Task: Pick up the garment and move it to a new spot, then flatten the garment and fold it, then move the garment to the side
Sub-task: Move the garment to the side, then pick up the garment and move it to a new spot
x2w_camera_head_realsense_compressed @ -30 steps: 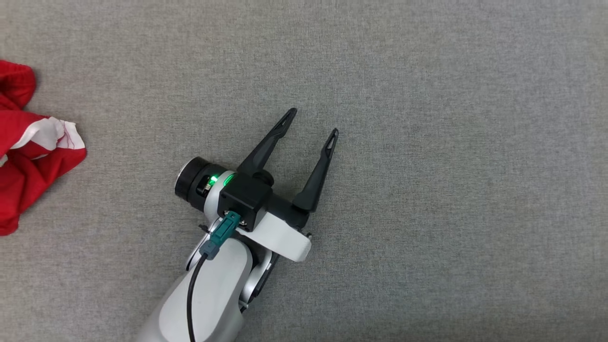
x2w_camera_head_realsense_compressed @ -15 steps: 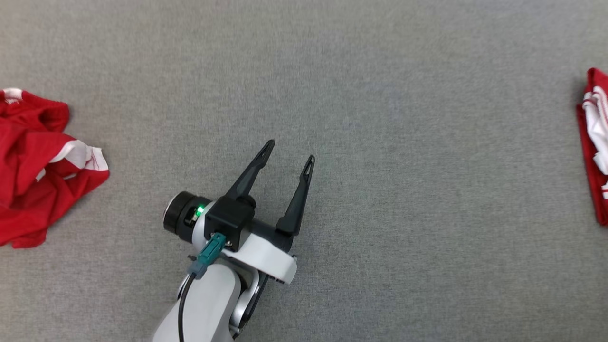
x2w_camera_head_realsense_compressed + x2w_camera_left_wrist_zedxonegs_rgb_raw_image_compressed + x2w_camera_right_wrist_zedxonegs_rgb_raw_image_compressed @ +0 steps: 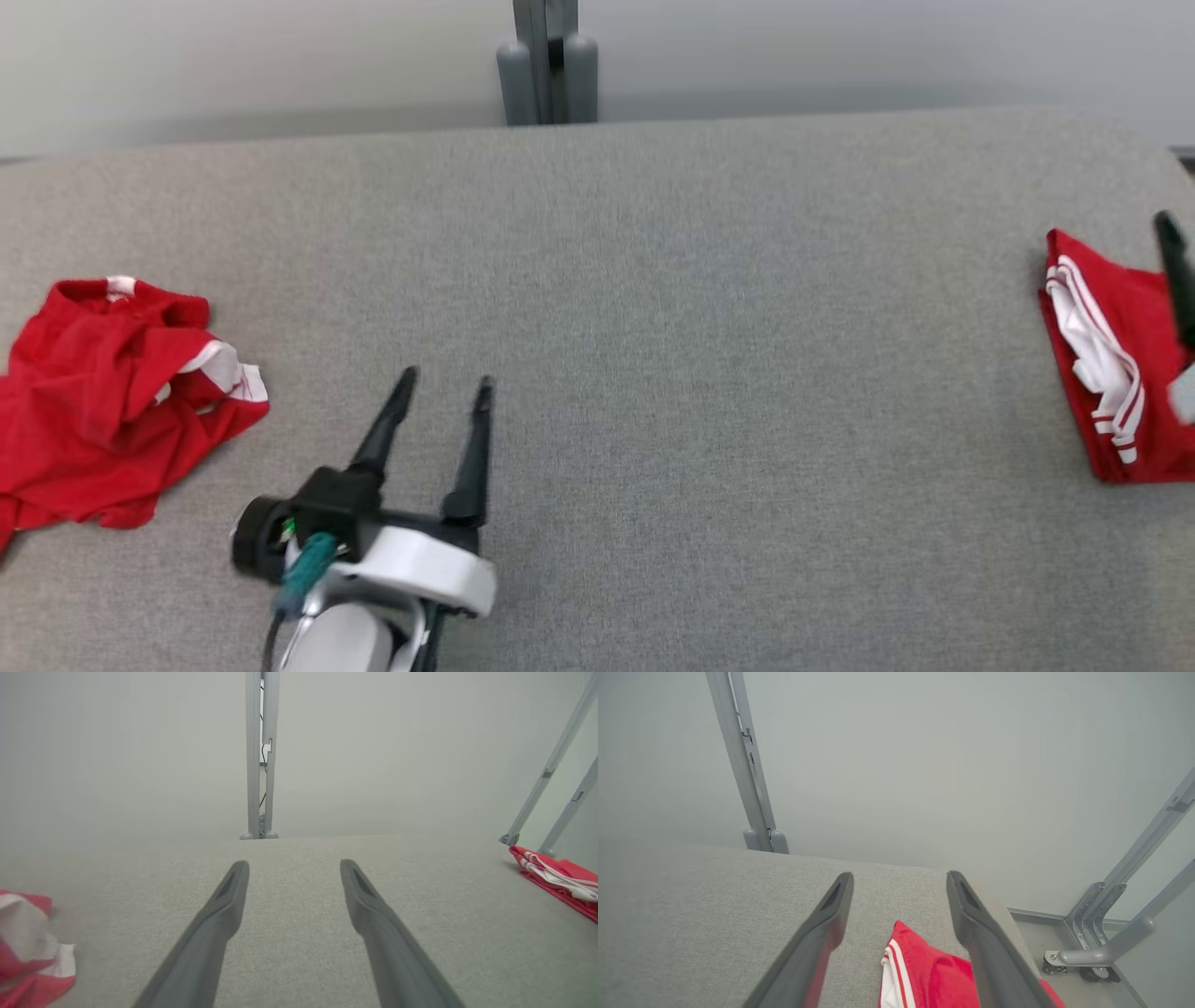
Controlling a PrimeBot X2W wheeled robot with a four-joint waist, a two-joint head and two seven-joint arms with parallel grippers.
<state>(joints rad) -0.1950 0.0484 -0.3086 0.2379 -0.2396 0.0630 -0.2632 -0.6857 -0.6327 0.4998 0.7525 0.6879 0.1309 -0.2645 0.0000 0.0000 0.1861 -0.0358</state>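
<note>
Lower left in the head view, the left gripper (image 3: pixel 446 377) holds its fingers wide and empty over the grey table (image 3: pixel 653 327), near a crumpled red garment (image 3: pixel 103 401) at the left edge. At far right, the right gripper (image 3: pixel 900 877) spreads wide above a folded red garment (image 3: pixel 1120 308). The heap likely lifts cleanest by an edge.

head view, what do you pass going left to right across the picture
crumpled red garment → left gripper, fingers open → grey post behind the table's far edge → folded red garment with white stripes
</note>
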